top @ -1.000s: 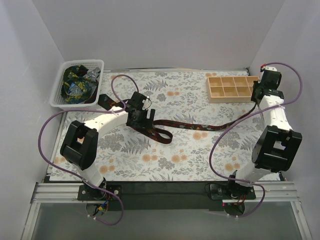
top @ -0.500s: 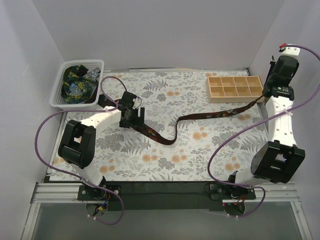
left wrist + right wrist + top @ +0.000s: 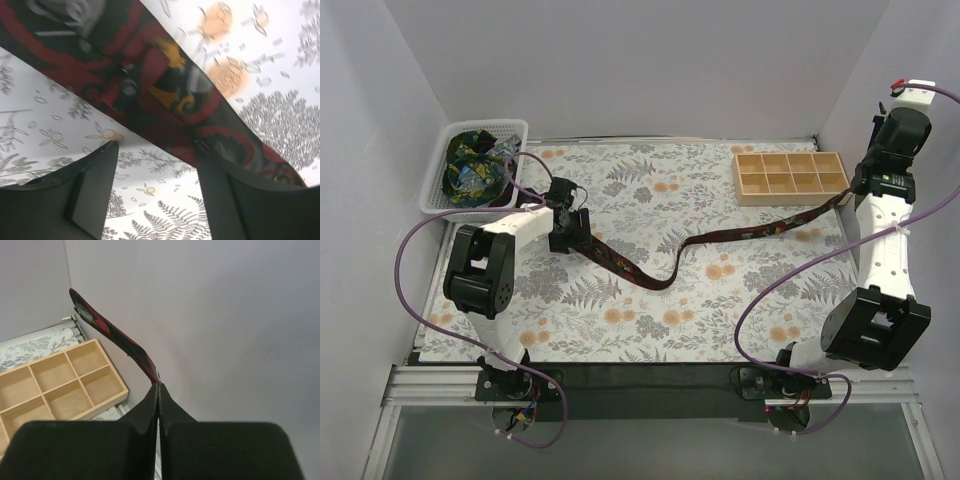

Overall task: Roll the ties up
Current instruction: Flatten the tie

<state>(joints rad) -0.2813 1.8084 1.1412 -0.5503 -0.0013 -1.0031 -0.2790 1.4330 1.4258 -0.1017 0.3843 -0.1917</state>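
Observation:
A dark tie with a red pattern (image 3: 720, 240) stretches across the floral mat from left to far right. Its narrow end rises off the mat to my right gripper (image 3: 850, 192), which is shut on it high beside the right wall. In the right wrist view the tie (image 3: 115, 332) sticks up past the pressed-together gripper (image 3: 158, 385). My left gripper (image 3: 570, 235) stands open, low over the wide end. In the left wrist view the tie (image 3: 165, 90) runs across just beyond the gripper (image 3: 156, 145); one fingertip (image 3: 202, 150) touches its edge, and only mat lies between the fingers.
A white basket (image 3: 485, 125) at the back left holds more ties (image 3: 470, 170), bunched together. A wooden compartment tray (image 3: 790, 175) sits at the back right, just below my right gripper, and shows in the right wrist view as well (image 3: 60, 385). White walls close in both sides.
My right gripper has lifted the tie's narrow end up and to the far right, pulling the tie straighter. My left gripper slid left along the tie toward the basket, its jaws narrowing.

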